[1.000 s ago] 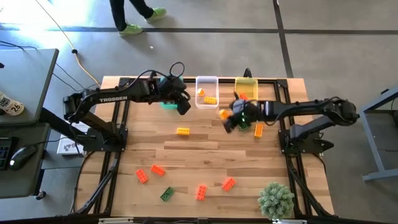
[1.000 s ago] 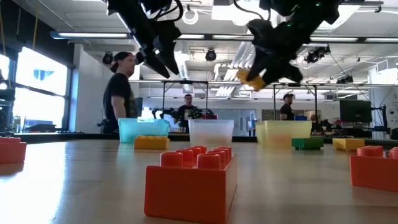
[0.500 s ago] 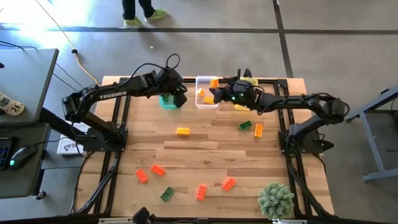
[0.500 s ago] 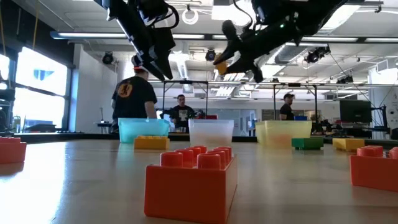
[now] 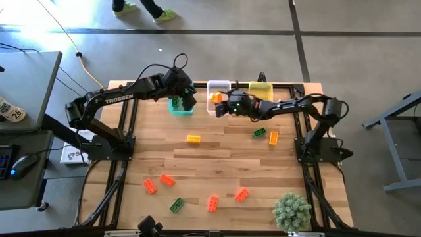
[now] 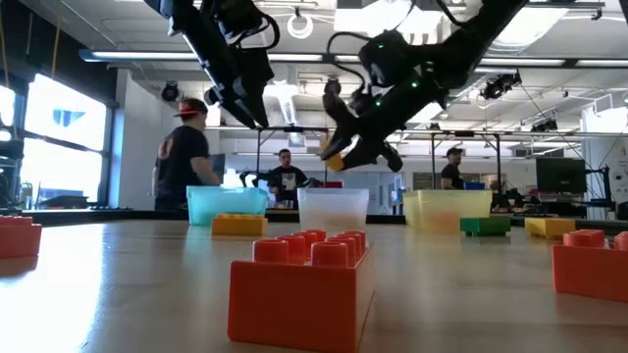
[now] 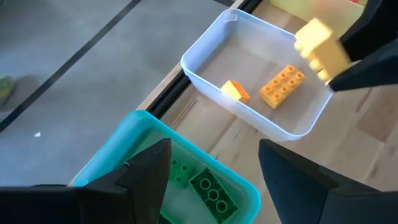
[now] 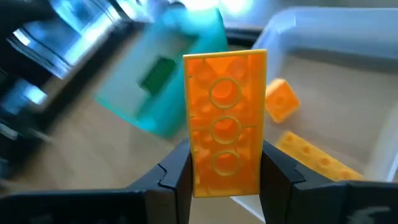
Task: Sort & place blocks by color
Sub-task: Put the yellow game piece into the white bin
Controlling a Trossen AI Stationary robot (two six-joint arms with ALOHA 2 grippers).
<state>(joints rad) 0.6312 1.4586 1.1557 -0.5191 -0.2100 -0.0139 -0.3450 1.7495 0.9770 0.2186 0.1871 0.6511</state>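
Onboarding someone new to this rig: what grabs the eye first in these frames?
The right gripper holds an orange block in the air over the clear bin, which already holds two yellow-orange blocks. Beside it, the left gripper hovers open over the teal bin, which has green blocks inside. Loose blocks lie across the wooden table.

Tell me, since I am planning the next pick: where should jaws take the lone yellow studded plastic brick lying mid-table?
Take the yellow studded plastic brick across its two long side walls, coming straight down from above. It lies flat on the wooden table, long axis left to right, with open wood on all sides, so the narrow width suits the jaws.
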